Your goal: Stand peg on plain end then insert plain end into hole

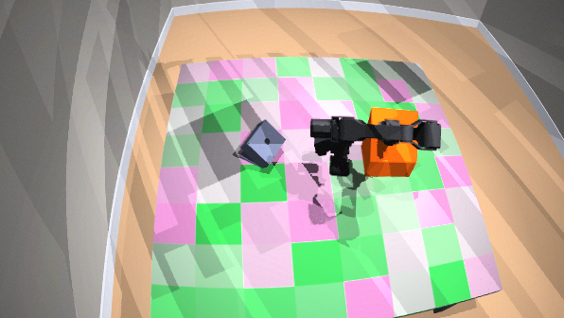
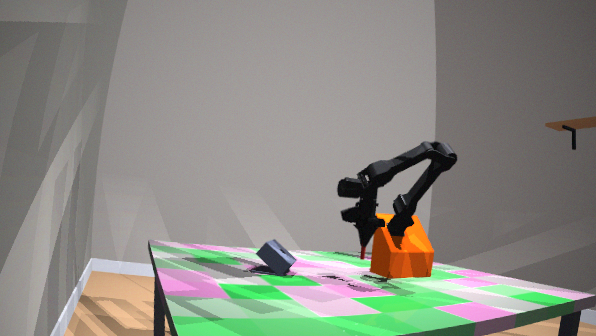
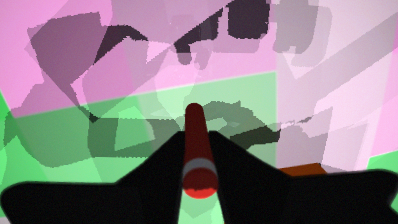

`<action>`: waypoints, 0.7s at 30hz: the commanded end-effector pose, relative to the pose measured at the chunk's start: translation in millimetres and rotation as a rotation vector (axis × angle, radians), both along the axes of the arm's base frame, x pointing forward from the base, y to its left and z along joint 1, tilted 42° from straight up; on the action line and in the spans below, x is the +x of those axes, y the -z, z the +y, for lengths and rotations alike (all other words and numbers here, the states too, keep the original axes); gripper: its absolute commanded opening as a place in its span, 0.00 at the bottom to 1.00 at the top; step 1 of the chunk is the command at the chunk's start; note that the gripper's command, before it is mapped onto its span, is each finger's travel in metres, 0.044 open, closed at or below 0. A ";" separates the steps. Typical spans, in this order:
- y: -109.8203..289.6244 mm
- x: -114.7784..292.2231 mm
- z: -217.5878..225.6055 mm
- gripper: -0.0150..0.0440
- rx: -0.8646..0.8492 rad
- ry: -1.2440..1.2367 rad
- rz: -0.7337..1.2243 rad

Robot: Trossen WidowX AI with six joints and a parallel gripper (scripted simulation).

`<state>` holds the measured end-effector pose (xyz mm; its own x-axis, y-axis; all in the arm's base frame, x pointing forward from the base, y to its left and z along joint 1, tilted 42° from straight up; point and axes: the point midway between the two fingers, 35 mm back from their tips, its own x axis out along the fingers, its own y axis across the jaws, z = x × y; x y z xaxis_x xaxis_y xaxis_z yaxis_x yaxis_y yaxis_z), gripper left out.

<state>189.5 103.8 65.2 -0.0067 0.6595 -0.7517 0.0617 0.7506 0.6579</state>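
My gripper [image 2: 363, 243] [image 3: 196, 138] is shut on the red peg [image 2: 362, 253] [image 3: 195, 119]. The peg is close to upright, plain end down; its lower end looks a little above the table in the exterior view. Its pale band [image 3: 200, 165] is near the upper end, between the fingers and the wrist camera. The blue-grey sloped panel [image 1: 266, 154] [image 2: 273, 258] stands apart, left of the gripper in the top and exterior views. One dark hole [image 1: 267, 141] shows in its face. In the top view the arm hides the peg.
An orange block [image 1: 391, 163] [image 2: 406, 262] stands at the arm's base, right of the gripper and near it. The checkered table [image 1: 265, 265] [image 2: 240, 325] carries broad shadows. A wall shelf [image 2: 575, 123] is far off at the right.
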 end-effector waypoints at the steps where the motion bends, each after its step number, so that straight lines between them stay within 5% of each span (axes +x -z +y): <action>1: -3.6 0.8 -3.2 0.25 0.005 -0.002 -0.006; 21: 7.4 42.3 -21.8 0.25 -0.072 0.055 -0.146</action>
<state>224.9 86.0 60.0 0.1176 0.6153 -0.7795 0.0139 0.7838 0.6208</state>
